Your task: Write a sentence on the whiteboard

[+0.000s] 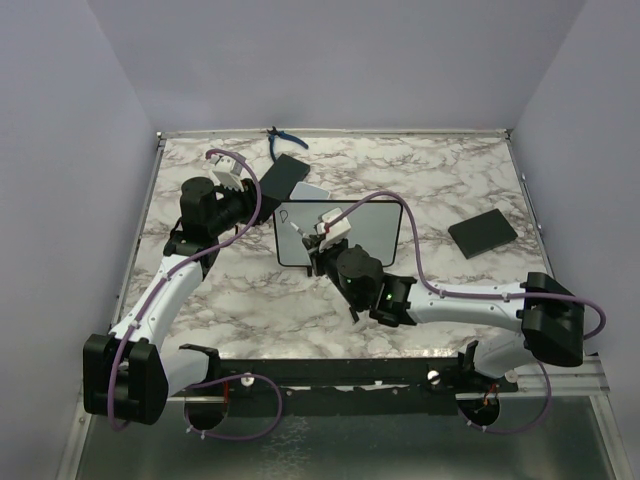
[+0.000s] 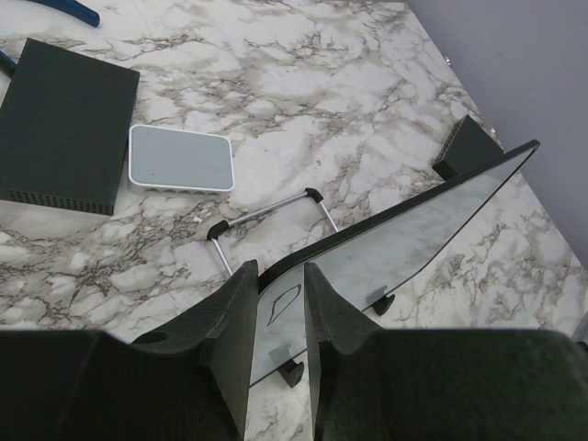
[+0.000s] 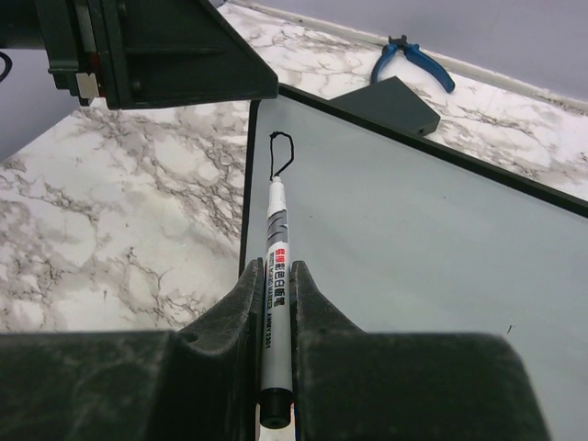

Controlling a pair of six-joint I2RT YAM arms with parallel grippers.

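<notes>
Whiteboard (image 3: pixel 413 239) corner is clamped by left gripper (image 2: pixel 280 272); marker (image 3: pixel 276 230), pinched in right gripper (image 3: pixel 275 269), is best drawn lightly rightward from first letter (image 3: pixel 281 154).

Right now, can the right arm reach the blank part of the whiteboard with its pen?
Probably yes: the right gripper holds the marker with its tip at the whiteboard, and the surface beside it lies bare.
</notes>
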